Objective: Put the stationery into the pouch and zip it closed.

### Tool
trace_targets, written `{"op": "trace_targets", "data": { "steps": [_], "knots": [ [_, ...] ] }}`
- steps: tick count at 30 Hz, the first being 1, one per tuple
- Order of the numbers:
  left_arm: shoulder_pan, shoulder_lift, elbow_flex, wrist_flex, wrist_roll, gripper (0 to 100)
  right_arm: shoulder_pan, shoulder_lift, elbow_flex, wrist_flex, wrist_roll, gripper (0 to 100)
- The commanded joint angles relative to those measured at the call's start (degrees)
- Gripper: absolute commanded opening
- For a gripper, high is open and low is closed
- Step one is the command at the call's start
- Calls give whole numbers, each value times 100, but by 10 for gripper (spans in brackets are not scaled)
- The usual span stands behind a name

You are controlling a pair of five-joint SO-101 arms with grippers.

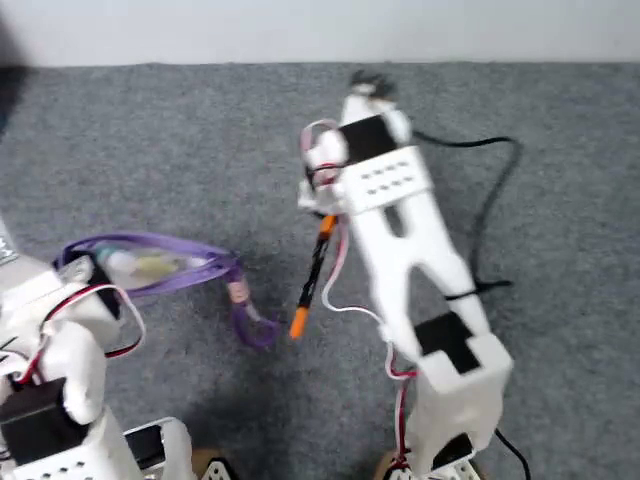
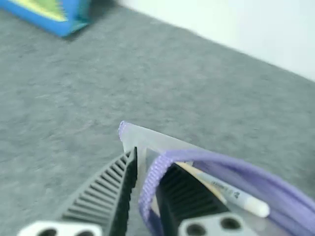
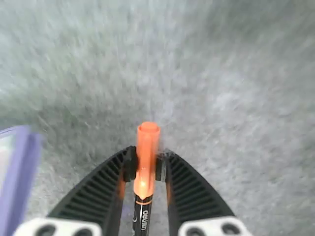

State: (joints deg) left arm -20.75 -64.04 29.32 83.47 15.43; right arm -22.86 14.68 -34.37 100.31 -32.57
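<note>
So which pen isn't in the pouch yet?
The orange-capped black pen, clamped in the right gripper. The white pen already lies inside the pouch.

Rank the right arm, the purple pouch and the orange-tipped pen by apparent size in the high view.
1. right arm, clearly largest
2. purple pouch
3. orange-tipped pen, slimmest, its upper end tucked under the arm

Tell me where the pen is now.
Near the centre of the high view, the pen is clamped in the right gripper, to the right of the pouch.
</note>
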Motion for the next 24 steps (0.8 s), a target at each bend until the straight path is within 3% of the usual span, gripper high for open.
{"op": "trace_targets", "data": {
  "steps": [1,6,13,24],
  "knots": [
    [484,-114,-110,-273,264,12,180,-1042,-211,224,396,8],
    [571,9,435,-457,158,12,101,-2088,-211,198,765,8],
    [571,1143,470,-422,-35,12,-576,-3415,-211,-215,1011,8],
    [571,2462,127,-105,-35,12,-884,-4189,-202,-2105,1319,8]
  ]
}}
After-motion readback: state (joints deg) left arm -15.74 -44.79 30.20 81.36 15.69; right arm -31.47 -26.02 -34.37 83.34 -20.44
